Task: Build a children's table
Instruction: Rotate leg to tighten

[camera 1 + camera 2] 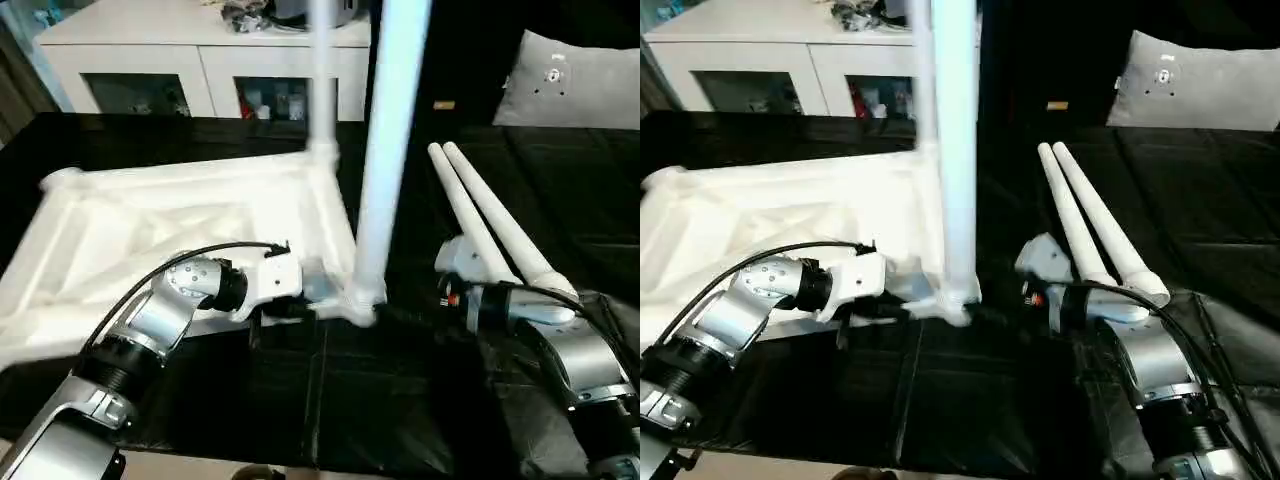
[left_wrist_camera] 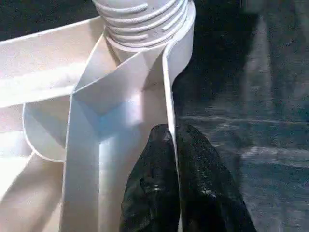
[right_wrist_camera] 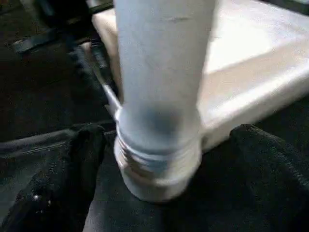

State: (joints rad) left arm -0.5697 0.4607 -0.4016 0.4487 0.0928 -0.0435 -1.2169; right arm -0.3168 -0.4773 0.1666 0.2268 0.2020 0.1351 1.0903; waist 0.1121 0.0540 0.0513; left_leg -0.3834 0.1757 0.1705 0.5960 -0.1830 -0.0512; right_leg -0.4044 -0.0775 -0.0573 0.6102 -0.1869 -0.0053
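My left claw [image 2: 176, 159] is pinched together on the tabletop [image 1: 150, 220] rim, just beside the corner socket. Leg [image 1: 385, 150] stands upright there, long axis vertical. Right claw [image 3: 159, 145] is spread apart around its base, nearer arm for turning.

Looking forward and down from head height over both forearms at the upturned tabletop [image 1: 150, 225]. Left wrist: pressed close along the rim. Right wrist: close, facing the standing leg [image 3: 161, 72]. Shared: that corner.
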